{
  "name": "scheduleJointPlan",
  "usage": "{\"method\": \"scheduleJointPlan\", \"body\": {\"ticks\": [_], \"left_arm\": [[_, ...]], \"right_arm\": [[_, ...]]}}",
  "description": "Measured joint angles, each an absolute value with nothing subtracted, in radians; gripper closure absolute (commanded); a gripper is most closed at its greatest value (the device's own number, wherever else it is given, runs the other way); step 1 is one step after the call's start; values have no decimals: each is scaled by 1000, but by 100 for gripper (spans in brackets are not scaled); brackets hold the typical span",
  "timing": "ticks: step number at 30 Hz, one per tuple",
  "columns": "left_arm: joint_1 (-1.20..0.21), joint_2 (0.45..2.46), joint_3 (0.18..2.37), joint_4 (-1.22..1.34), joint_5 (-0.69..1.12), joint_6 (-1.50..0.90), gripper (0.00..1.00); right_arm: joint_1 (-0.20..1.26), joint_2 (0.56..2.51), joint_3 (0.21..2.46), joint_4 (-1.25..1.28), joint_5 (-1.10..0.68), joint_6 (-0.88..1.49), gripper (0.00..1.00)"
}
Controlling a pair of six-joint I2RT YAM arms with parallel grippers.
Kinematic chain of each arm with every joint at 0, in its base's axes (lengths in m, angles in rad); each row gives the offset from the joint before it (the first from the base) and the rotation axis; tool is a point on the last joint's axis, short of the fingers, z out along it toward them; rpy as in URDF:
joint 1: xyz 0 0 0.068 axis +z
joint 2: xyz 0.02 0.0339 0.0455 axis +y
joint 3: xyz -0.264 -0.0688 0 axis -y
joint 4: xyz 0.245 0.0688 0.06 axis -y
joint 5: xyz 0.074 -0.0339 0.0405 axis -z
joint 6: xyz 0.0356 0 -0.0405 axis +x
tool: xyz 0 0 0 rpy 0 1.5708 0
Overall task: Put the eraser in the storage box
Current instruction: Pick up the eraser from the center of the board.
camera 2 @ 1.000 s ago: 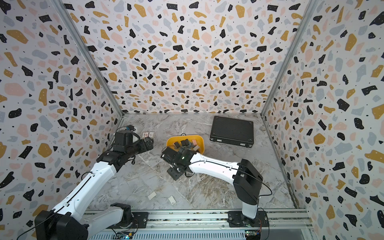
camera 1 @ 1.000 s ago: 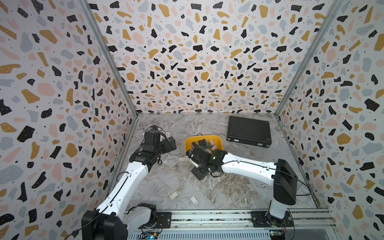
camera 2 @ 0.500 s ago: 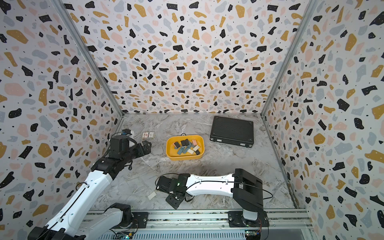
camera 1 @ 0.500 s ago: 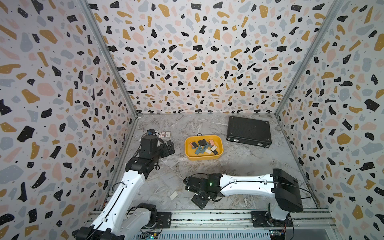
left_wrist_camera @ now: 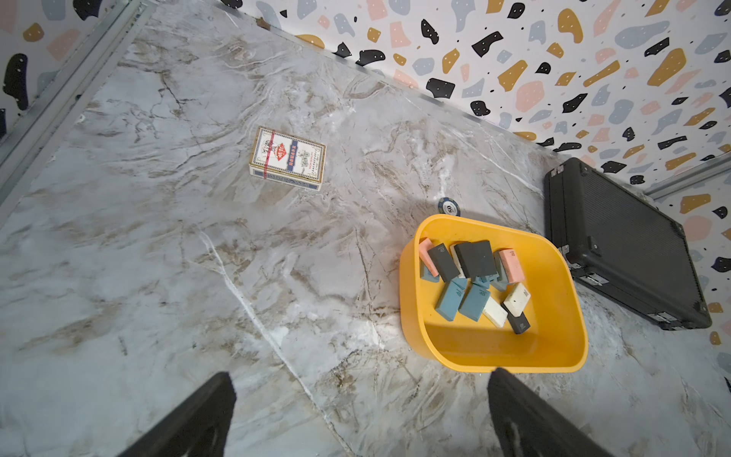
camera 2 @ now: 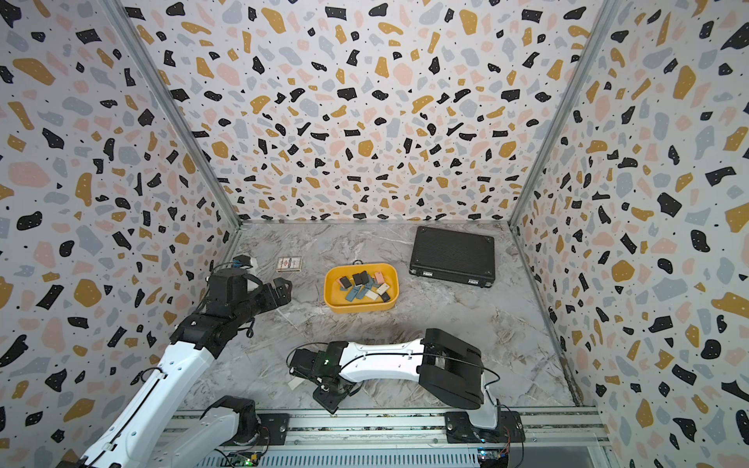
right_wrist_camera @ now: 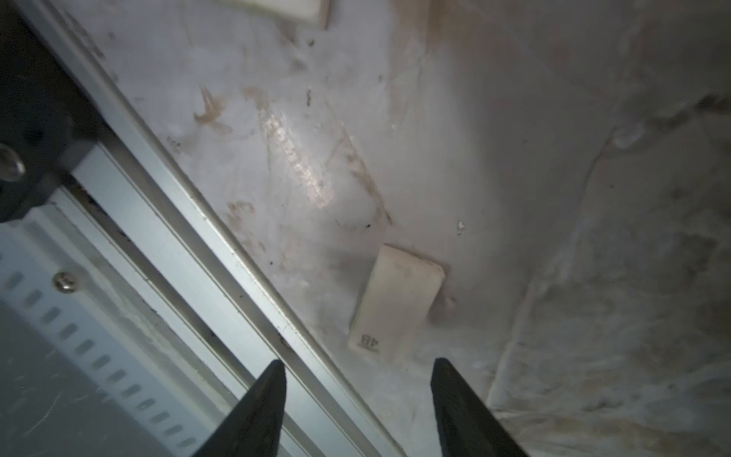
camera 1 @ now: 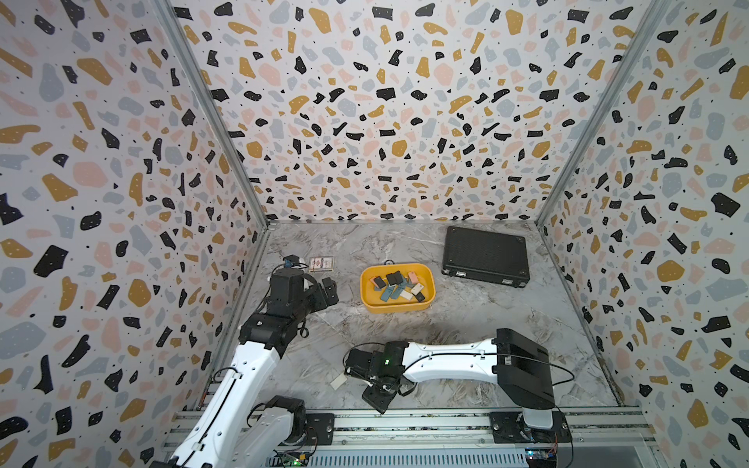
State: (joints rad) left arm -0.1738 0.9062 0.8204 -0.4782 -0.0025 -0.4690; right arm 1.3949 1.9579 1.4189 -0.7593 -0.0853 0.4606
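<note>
Item under inspection: a small white rectangular rubber eraser [right_wrist_camera: 397, 304], flat, with rounded corners and "4B" printed at one end. It lies flat on the grey marble-patterned tabletop [camera 1: 486, 324], just beside the metal front rail [right_wrist_camera: 190, 221] and well apart from the storage box [camera 1: 397, 306]. The storage box is a shallow yellow plastic tub with rounded corners, holding a loose heap of black, blue, pink and white erasers [left_wrist_camera: 474, 277].

Right arm: the forearm lies low across the front of the table and the wrist is bent downward. The right gripper [right_wrist_camera: 358, 363] points at the tabletop, jaws parted and holding nothing.

The eraser sits just ahead of the two black fingertips [right_wrist_camera: 439, 368], within the gap they span, and touches neither. In both top views the gripper body hides it. A second white eraser [camera 1: 338, 381] lies just beside the gripper, on the robot's left.

Left arm: raised near the left wall, with the left gripper [left_wrist_camera: 360, 374] spread wide and empty, facing the storage box.

Also present are a flat black latched case [camera 1: 484, 257] and a printed card pack [left_wrist_camera: 288, 158].
</note>
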Motion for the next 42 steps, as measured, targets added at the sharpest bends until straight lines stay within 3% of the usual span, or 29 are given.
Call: {"method": "scheduleJointPlan", "body": {"ticks": [18,24,33,42], "left_arm": [[-170,931,819,-493,-36,-469,0],[-167,944,816,-493,-36,-469,0],[-164,955,816,-486,-36,-468,1],[-163,966,816,-485,-36,-468,1]], "right_arm": [[1367,2040,1483,-814,-67,463,45],[1357,2049,1496,-818,-86,452,57],[1343,2060,1513,-826,-109,441,87],[1287,2039,1513,-827,-81,437,93]]}}
